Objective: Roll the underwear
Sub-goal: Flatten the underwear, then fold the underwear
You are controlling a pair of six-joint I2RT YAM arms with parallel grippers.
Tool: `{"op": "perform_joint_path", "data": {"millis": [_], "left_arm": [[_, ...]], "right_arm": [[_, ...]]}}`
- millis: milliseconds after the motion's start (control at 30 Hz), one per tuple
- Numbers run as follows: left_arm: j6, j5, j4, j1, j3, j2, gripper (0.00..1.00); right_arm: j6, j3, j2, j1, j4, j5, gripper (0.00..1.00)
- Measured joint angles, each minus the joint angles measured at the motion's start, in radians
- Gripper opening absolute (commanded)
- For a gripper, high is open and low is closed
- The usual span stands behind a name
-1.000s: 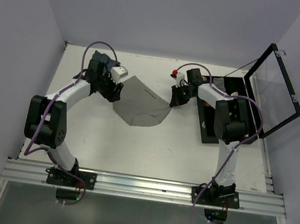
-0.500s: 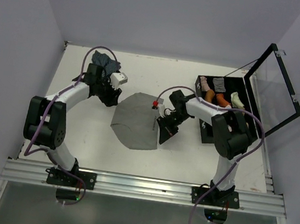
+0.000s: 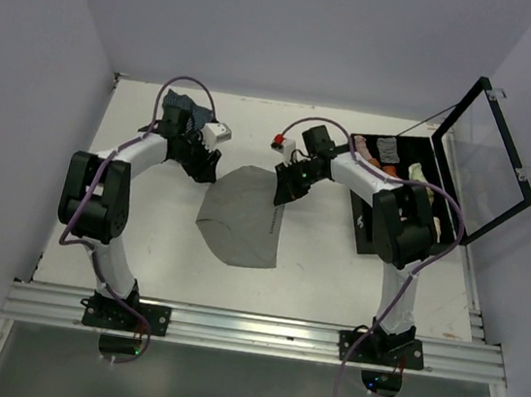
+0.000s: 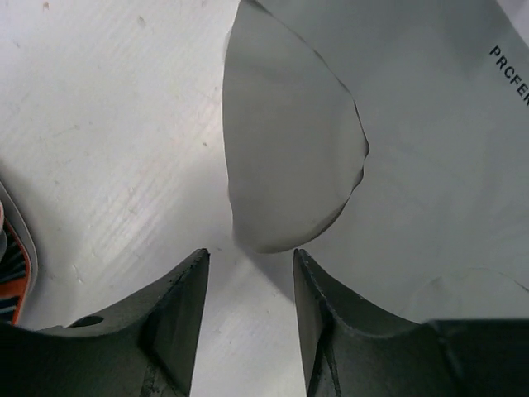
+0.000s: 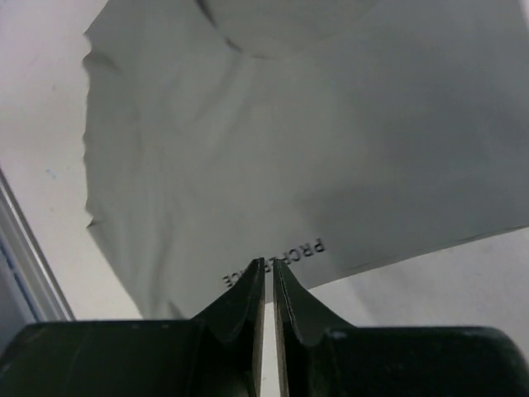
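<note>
A: Left gripper (image 4: pixel 248 256) first. How set?

B: Halfway apart, gripping nothing. Only bare table (image 4: pixel 107 149) in the gap. Just ahead of the tips, a folded-over flap (image 4: pixel 289 157) of the grey underwear (image 3: pixel 241 220), near but not between the fingers.

A: And the right gripper (image 5: pixel 269 266)?

B: All but closed, down to a thin slit, with nothing seen caught in it. Poised right over the waistband edge, at the printed lettering (image 5: pixel 310 248). Touching the cloth or hovering just above it: hard to say from the wrist view.

A: Garment's place, then?

B: Flat on the table, between the two arms, spreading from both grippers toward the near edge. Left tool just off its far-left corner, right tool over its far-right corner.

A: Long axis?

B: Roughly far to near, with the waistband down the right side.

A: So, for the coming move?

B: Best judged as a roll started at that far end and carried toward the bases. Right gripper nearer, already above cloth. For the left, only a short reach forward onto the flap before any pinch.
</note>
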Motion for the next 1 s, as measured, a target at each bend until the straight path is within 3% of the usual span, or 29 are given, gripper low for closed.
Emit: {"op": "perform_joint_path", "data": {"millis": [133,233,433,567,700,800,1000], "left_arm": [[0.024,0.062,-0.010,0.000,0.042,0.019,0.46],[0.080,0.087,-0.011,0.000,-0.008,-0.032,0.46],[0.183,0.078,-0.017,-0.021,-0.154,-0.207,0.46],[0.189,0.081,0.010,-0.043,-0.154,-0.207,0.46],[0.160,0.084,0.025,-0.053,-0.014,-0.061,0.43],[0.131,0.070,0.035,-0.066,0.177,0.105,0.45],[0.098,0.049,0.057,-0.103,0.389,0.285,0.48]], "right_arm": [[0.023,0.010,0.021,-0.051,0.022,0.004,0.17],[-0.023,-0.008,-0.010,-0.080,0.026,-0.004,0.21],[-0.166,-0.259,-0.295,-0.035,0.045,0.009,0.22],[-0.164,-0.265,-0.330,0.003,0.095,0.063,0.21],[-0.138,-0.153,-0.206,-0.011,0.130,0.137,0.21],[-0.119,-0.037,-0.077,-0.033,0.159,0.172,0.22],[-0.082,0.106,0.092,-0.093,0.169,0.216,0.35]]}}
